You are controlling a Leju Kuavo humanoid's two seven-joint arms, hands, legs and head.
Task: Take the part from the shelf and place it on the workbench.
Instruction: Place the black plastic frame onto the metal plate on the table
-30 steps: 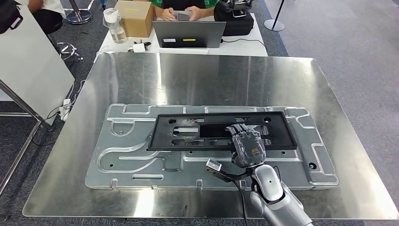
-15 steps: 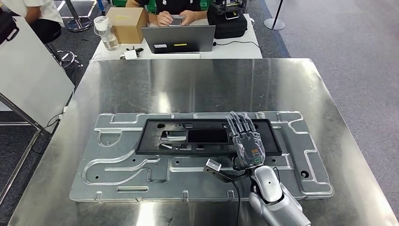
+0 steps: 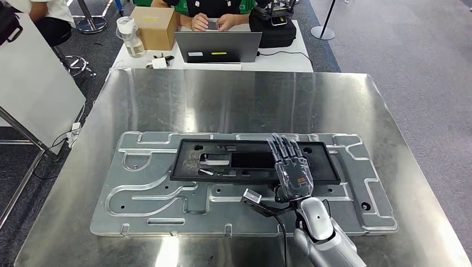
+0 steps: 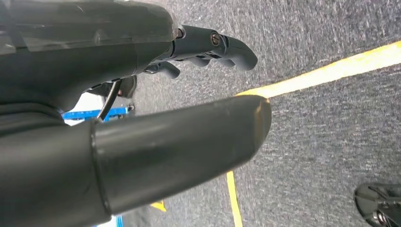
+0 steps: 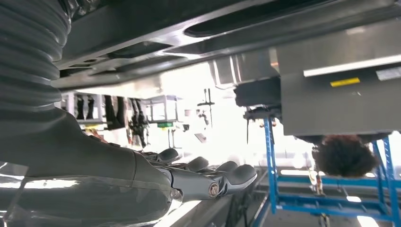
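Head view shows the right hand (image 3: 293,171) low and right of centre in the frame, its fingers (image 3: 283,147) stretched forward and spread, lying flat over the right part of the black part (image 3: 253,161). Whether the fingers press on the part or hang just above it cannot be told from this angle; nothing is gripped in them. The right wrist view has the same fingers (image 5: 222,176) extended and slightly apart, with no object between them and the thumb.

The black part is a long rectangular frame with cut-outs, lying flat in the middle of the frame on a large silver stamped plate (image 3: 167,194). That plate rests on the shiny workbench (image 3: 234,94). The part sits inside the plate's outline, nearer its upper edge, with bare plate showing on its left, right and lower sides.

The plate's lower edge runs close to the workbench's near edge at the bottom of the frame. Above the plate, a broad stretch of bare workbench reaches up to the far edge. Beyond it, at the top of the frame, stands a white table with a laptop (image 3: 218,47), a cardboard box (image 3: 157,28) and a person's hands (image 3: 214,22).

Left wrist view shows the left hand (image 4: 156,94) over grey carpet with a yellow line (image 4: 331,71); its fingers (image 4: 231,45) are curled loosely, apart from the thumb, holding nothing.
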